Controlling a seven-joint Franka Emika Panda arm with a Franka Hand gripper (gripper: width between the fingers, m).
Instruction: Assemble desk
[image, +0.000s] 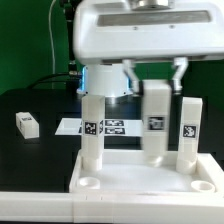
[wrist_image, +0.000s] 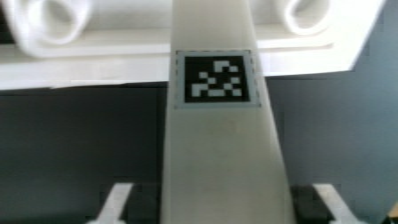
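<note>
Desk leg (wrist_image: 217, 150) (likely light, stiff, slick plastic) stands inside the part-open pincer (wrist_image: 217, 203), contact I cannot tell; best held by flat sides, up high.

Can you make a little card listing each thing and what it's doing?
tabletop: lies flat, two front corner holes empty
leg on the exterior view's left: upright, back corner
leg on the exterior view's right: upright, back corner
gripper: straddles middle leg, grip unclear
middle leg: upright between its fingers
loose white piece: tagged, lying off the tabletop
marker board: flat behind the legs
</note>
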